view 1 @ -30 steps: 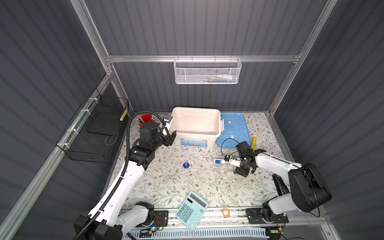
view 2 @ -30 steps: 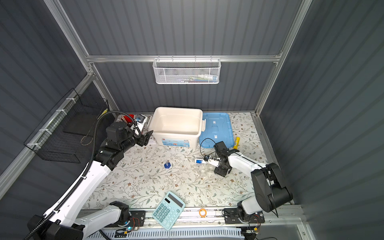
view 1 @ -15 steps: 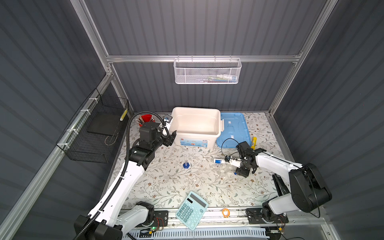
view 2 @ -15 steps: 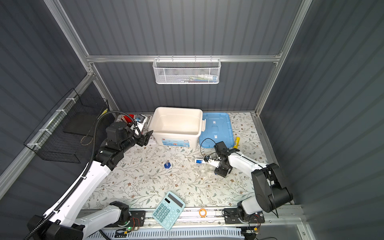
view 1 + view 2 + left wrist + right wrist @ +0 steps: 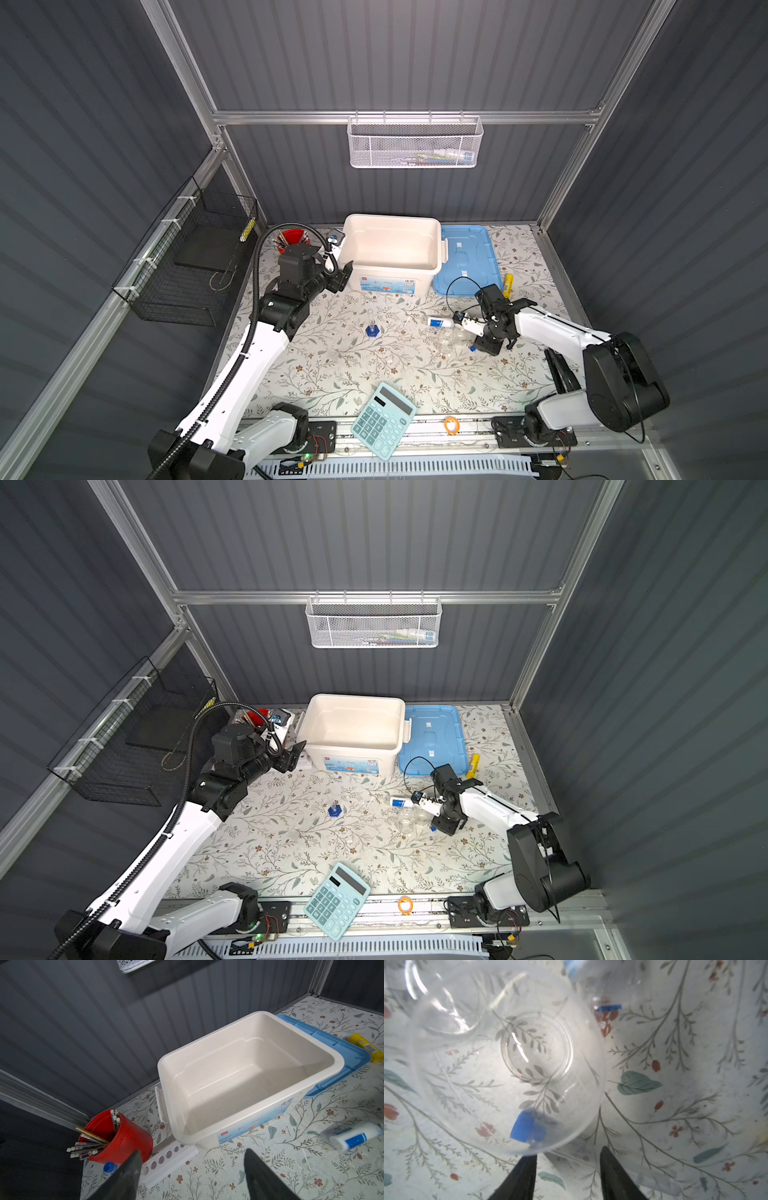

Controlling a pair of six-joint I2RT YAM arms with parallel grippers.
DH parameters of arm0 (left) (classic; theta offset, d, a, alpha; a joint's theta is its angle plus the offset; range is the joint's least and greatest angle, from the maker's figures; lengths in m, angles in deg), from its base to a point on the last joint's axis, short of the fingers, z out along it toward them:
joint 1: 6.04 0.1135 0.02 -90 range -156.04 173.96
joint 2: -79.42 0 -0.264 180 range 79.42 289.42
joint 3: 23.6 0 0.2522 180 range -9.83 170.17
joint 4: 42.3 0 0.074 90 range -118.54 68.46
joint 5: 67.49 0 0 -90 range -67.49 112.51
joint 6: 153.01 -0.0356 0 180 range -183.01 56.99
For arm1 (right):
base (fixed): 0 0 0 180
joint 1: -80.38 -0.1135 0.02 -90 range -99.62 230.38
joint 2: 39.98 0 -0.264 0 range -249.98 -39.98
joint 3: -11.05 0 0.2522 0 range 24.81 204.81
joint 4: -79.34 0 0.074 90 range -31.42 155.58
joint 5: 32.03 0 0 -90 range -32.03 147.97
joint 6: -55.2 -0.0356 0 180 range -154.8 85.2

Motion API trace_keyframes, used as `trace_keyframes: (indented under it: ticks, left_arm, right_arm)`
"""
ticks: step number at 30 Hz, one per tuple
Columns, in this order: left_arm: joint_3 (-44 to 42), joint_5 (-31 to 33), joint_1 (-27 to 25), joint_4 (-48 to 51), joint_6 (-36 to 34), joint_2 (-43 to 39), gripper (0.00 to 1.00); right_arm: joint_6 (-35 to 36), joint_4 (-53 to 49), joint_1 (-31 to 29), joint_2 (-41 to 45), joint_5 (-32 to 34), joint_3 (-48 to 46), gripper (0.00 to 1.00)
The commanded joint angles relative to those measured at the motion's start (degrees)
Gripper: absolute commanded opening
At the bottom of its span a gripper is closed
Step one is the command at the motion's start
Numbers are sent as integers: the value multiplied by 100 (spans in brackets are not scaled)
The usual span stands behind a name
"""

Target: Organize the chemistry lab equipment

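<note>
Right wrist view: right jaws stand apart astride a blue-capped test tube (image 5: pixel 656 1176) lying on the table (image 5: pixel 685 1088), cap seen through a clear flask (image 5: pixel 467 1084) — better close slowly, lift without nudging that flask. Left jaws spread, empty.

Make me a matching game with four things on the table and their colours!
Things:
1. calculator
2. cup
3. lid
4. glue stick

Colours:
A. yellow
B. teal
C. red
D. blue

Pairs: 1-B, 2-C, 3-D, 4-A
</note>
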State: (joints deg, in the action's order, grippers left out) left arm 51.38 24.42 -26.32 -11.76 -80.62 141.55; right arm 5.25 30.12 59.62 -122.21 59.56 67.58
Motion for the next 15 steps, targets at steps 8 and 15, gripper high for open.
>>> trace_keyframes:
  ticks: [8, 15]
  left_arm:
    - [16, -7, -29, -12, -83, -199, 78]
    - [27, -42, -29, -23, -74, -150, 78]
  right_arm:
    - [108, 198, 124, -407, 37, 93, 53]
    - [49, 118, 205, -193, -41, 39, 48]
